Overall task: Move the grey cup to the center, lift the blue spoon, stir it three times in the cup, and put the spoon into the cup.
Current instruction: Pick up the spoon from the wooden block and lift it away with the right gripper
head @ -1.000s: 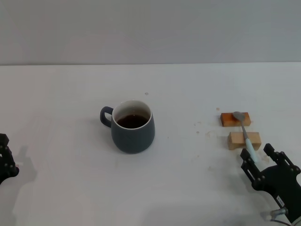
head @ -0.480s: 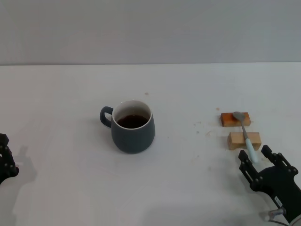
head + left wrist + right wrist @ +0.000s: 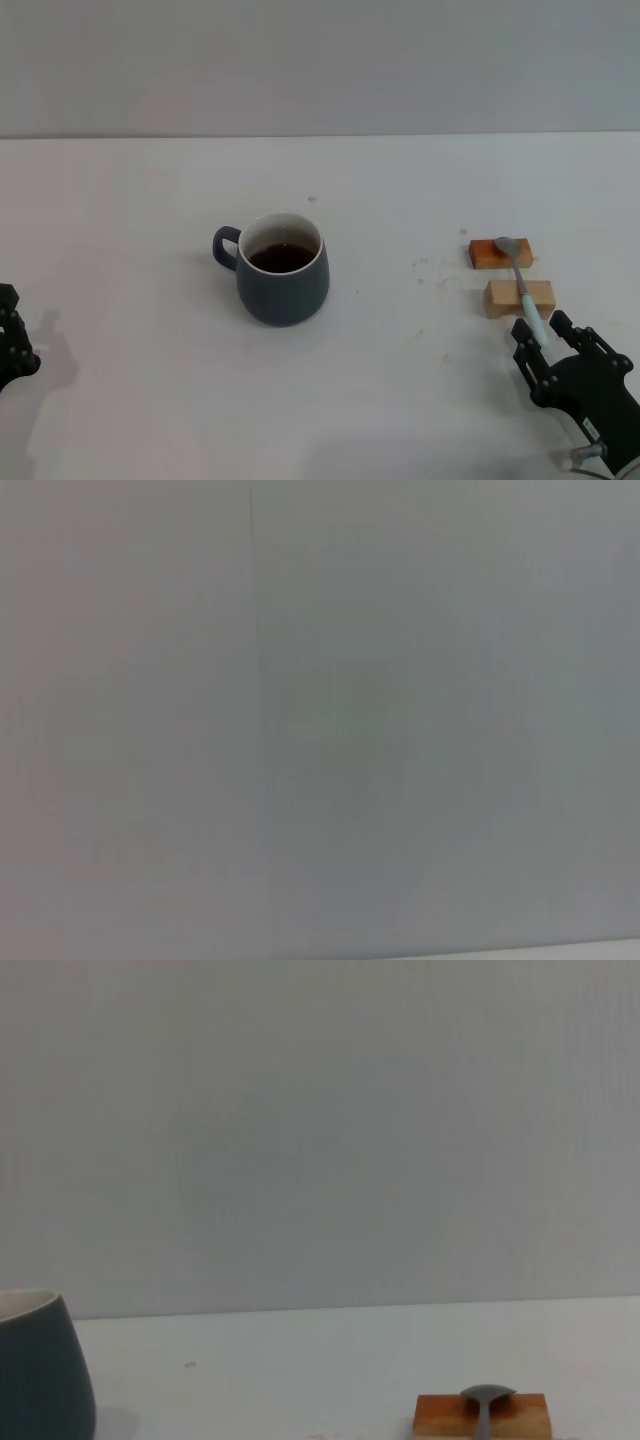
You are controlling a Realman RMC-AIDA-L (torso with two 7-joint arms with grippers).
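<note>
The right gripper (image 3: pixel 552 335) sits low at the near right corner of the white table (image 3: pixel 400 400), its black fingers (image 3: pixel 524 338) pointing away from the robot toward the blocks. The fingers are spread apart, one on either side of the near end of the blue spoon (image 3: pixel 524 290); whether they touch the handle cannot be told, and nothing is lifted. The left gripper (image 3: pixel 10 345) is parked at the near left edge, only partly in view, so how its fingers stand cannot be told; its wrist camera shows only a blank grey surface.

The spoon lies across two small wooden blocks on the right side of the table — the far, darker orange block (image 3: pixel 500 252) under its grey metal bowl, the near, paler block (image 3: pixel 519 298) under the handle. Its long axis runs far-to-near, slightly slanted, with the bowl at the far end and the pale blue handle reaching toward the right gripper. In the right wrist view the bowl (image 3: pixel 484 1396) rests on top of the orange block (image 3: pixel 440 1415).

The grey cup (image 3: pixel 282 268) stands upright near the middle of the table, well to the left of the blocks, its loop handle pointing left — dark liquid inside. A few small specks lie on the table between cup and blocks.
</note>
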